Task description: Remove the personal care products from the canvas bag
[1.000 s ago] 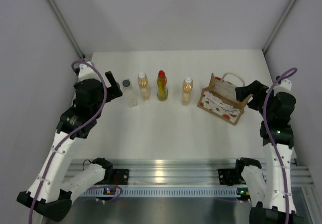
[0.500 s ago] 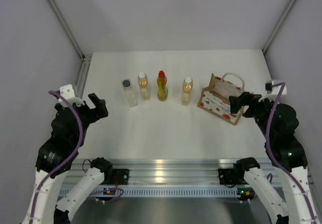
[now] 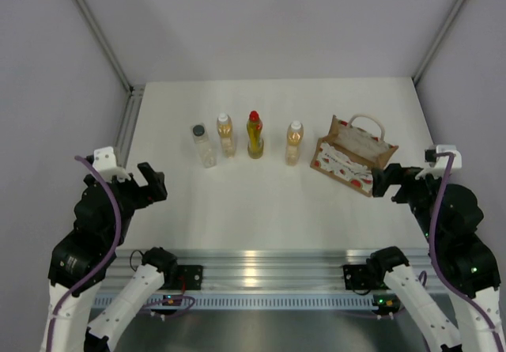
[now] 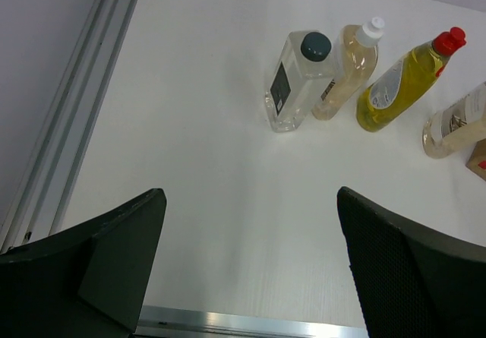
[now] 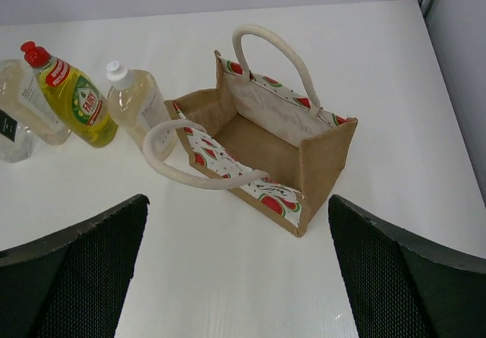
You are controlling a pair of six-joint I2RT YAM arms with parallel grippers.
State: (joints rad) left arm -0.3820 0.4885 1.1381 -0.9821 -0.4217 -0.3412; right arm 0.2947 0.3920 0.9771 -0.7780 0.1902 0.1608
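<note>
Left gripper (image 3: 151,183): jaws wide apart, holding nothing, above the table's near-left part.
Right gripper (image 5: 237,201): jaws wide apart, holding nothing, near the canvas bag (image 5: 326,156).
Cut off: clear bottle (image 3: 204,146) clipped at the right wrist view's left edge.
Products: clear bottle, amber bottle (image 3: 226,137), yellow bottle (image 3: 254,136) and second amber bottle (image 3: 294,144) stood in a row left of the bag.
Surface: white table (image 3: 261,202), grey walls, aluminium rail (image 3: 261,261) along the near edge.
Room: bare tabletop lay between row and grippers.

The canvas bag (image 5: 326,159) is coarse, rough-woven tan cloth with smooth white cord handles (image 5: 267,43). The bottles (image 4: 395,87) are glossy see-through plastic. The table (image 3: 261,202) is matt white, its near rail (image 3: 261,263) shiny brushed metal.
</note>
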